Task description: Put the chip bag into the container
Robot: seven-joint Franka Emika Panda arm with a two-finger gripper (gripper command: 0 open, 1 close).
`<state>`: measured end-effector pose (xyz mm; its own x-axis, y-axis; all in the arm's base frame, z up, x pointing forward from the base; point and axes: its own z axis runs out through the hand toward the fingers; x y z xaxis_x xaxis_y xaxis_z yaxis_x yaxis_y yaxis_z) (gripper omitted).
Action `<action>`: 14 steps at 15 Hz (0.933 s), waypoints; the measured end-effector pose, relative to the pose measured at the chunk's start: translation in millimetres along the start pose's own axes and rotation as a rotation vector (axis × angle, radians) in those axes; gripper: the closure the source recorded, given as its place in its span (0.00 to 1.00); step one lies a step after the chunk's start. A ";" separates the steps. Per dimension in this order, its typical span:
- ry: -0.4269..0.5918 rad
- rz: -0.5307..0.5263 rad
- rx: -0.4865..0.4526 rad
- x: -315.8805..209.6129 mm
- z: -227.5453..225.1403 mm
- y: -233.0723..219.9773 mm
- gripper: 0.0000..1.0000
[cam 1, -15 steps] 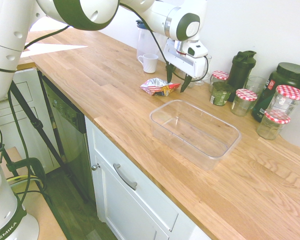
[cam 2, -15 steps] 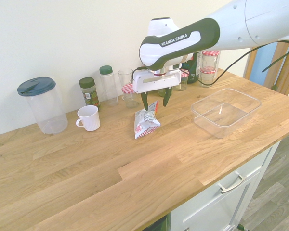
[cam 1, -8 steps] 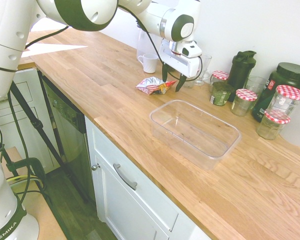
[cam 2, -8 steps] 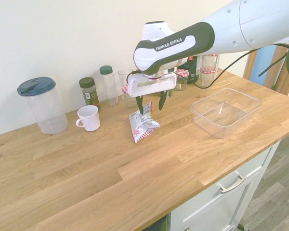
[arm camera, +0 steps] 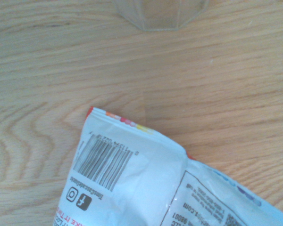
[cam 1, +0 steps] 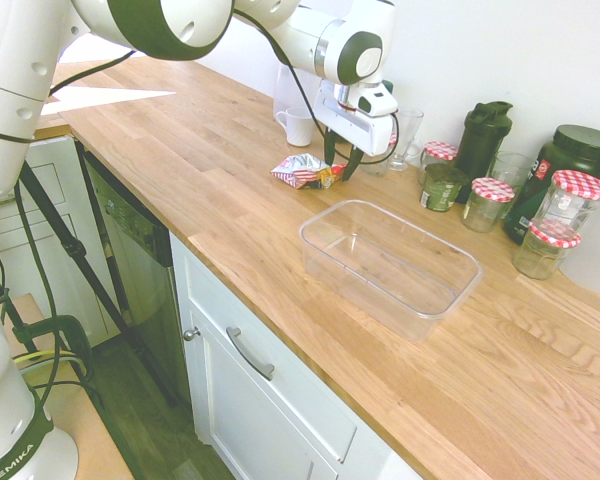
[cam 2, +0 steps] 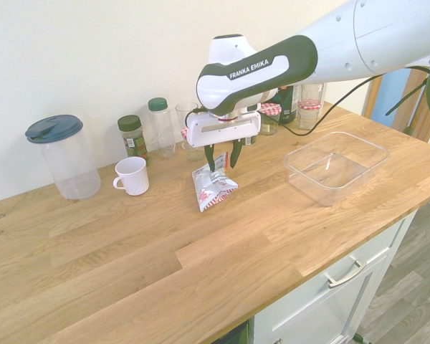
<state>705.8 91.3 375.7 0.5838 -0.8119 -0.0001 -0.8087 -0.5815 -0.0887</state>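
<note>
The chip bag (cam 1: 305, 172) (cam 2: 213, 188) lies crumpled on the wooden counter, red-and-white striped, with its white printed back and barcode in the lower half of the wrist view (arm camera: 146, 183). My gripper (cam 1: 341, 162) (cam 2: 221, 159) points straight down over the bag's raised far end. Its jaws stand partly open, one finger on each side of that end. Whether they touch the foil I cannot tell. The container (cam 1: 390, 260) (cam 2: 337, 168), a clear rectangular tub, stands empty on the counter a hand's width from the bag, nearer the jars.
A white mug (cam 1: 300, 125) (cam 2: 132, 175) and a blue-lidded pitcher (cam 2: 63, 156) stand along the wall. So do spice jars (cam 2: 132, 137), a drinking glass (cam 1: 405, 135) (arm camera: 160, 12), red-checked-lid jars (cam 1: 490, 203) and a dark shaker (cam 1: 483, 135). The counter's front edge runs above white drawers.
The gripper has moved along the counter away from the container, come over the bag's raised end, and its jaws have narrowed around it. The bag shifted slightly.
</note>
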 end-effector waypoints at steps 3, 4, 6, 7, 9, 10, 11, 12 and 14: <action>0.005 0.005 0.001 -0.5 -6.1 7.9 1.00; 0.007 0.009 0.001 0.3 -7.6 11.0 1.00; 0.008 0.017 -0.002 3.0 -7.3 16.6 1.00; 0.008 0.023 0.001 5.6 -6.2 18.6 1.00; 0.008 0.032 0.008 8.8 -1.3 23.1 1.00; 0.008 0.034 0.008 9.6 0.5 24.7 1.00; 0.008 0.035 0.008 9.3 0.7 26.2 1.00; 0.010 0.035 0.011 8.2 -1.2 27.3 1.00; 0.020 0.029 0.029 3.6 -18.9 30.0 1.00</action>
<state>682.3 70.0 391.9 0.5583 -0.8295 0.0172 -0.8227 -0.5561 -0.1180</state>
